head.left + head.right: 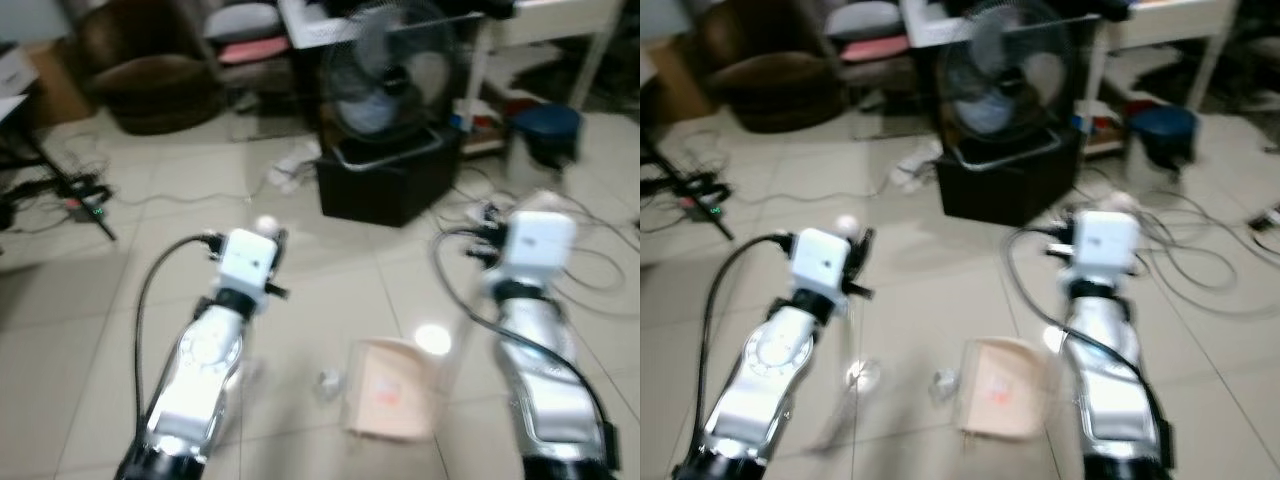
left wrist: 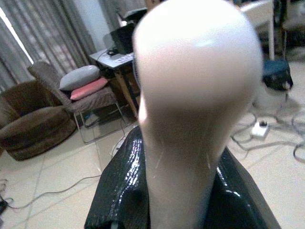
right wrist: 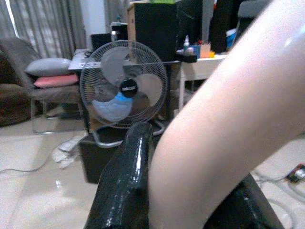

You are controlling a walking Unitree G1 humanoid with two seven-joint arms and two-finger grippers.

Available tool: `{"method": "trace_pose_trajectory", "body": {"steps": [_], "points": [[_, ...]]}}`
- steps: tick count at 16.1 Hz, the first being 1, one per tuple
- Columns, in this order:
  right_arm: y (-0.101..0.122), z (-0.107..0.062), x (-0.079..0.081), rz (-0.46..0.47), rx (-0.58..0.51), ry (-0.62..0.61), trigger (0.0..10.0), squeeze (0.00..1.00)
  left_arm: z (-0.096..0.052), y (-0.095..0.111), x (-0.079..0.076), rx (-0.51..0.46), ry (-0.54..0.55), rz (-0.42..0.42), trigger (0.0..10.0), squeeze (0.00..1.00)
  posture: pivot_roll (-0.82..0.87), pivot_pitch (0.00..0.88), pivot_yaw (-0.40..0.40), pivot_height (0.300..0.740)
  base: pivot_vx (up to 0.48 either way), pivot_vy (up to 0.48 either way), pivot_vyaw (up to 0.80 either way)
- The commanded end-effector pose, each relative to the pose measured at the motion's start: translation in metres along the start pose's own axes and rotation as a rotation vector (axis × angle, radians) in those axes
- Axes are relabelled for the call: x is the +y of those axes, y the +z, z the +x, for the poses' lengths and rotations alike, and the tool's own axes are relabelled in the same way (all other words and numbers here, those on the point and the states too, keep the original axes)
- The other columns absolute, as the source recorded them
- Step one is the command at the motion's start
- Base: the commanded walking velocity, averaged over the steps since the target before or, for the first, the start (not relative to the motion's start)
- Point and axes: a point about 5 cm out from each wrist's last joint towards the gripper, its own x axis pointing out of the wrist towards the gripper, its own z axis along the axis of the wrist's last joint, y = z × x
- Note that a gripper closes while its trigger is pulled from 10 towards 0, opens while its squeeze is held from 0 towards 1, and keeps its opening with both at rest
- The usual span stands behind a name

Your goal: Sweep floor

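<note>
Two silver arms reach forward and down over the tiled floor (image 1: 90, 330). A black box (image 1: 385, 185) carrying a fan (image 3: 123, 88) stands ahead. The dustpan (image 1: 392, 390) lies flat between the arms. The left hand (image 2: 190, 200) grips a white broom handle (image 2: 195, 95), seemingly upright; the right hand (image 3: 190, 200) clasps a slanted pale handle (image 3: 228, 124).

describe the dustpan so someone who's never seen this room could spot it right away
Find the black box with the round fan on it, at mid-floor. Come straight toward the robot along the pale tiles to the gap between its two silver arms. The dustpan lies flat there, a beige, squarish scoop; the bit of clear litter beside it is far smaller.
</note>
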Motion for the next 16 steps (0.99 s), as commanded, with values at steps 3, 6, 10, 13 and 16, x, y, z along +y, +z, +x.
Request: {"method": "trace_pose_trajectory", "body": {"steps": [3, 6, 10, 13, 16], "points": [[0.014, 0.002, 0.011, 0.030, -0.050, 0.026, 10.0, 0.00, 0.000, 0.005, 0.012, -0.019, 0.017, 0.039, 10.0, 0.00, -0.11, 0.006, 0.111, 0.740, 0.387, 0.000, 0.00], [0.011, -0.001, 0.008, 0.018, -0.037, 0.015, 10.0, 0.00, -0.001, 0.003, 0.009, -0.012, 0.008, 0.030, 10.0, 0.00, -0.11, 0.012, 0.116, 0.740, 0.385, 0.000, 0.00], [0.002, 0.003, 0.009, -0.037, -0.041, 0.060, 10.0, 0.00, 0.006, -0.005, 0.008, 0.020, 0.018, -0.026, 10.0, 0.00, -0.09, 0.046, 0.121, 0.740, 0.000, 0.000, 0.00], [-0.011, 0.013, 0.003, -0.089, -0.027, 0.102, 10.0, 0.00, 0.016, -0.018, 0.011, 0.050, 0.069, -0.038, 10.0, 0.00, -0.08, 0.096, 0.137, 0.740, 0.000, 0.000, 0.00], [-0.020, 0.020, -0.009, -0.190, -0.033, 0.123, 10.0, 0.00, 0.019, -0.027, 0.003, 0.073, 0.058, -0.068, 10.0, 0.00, -0.08, 0.148, 0.146, 0.740, 0.000, 0.000, 0.00]]}}
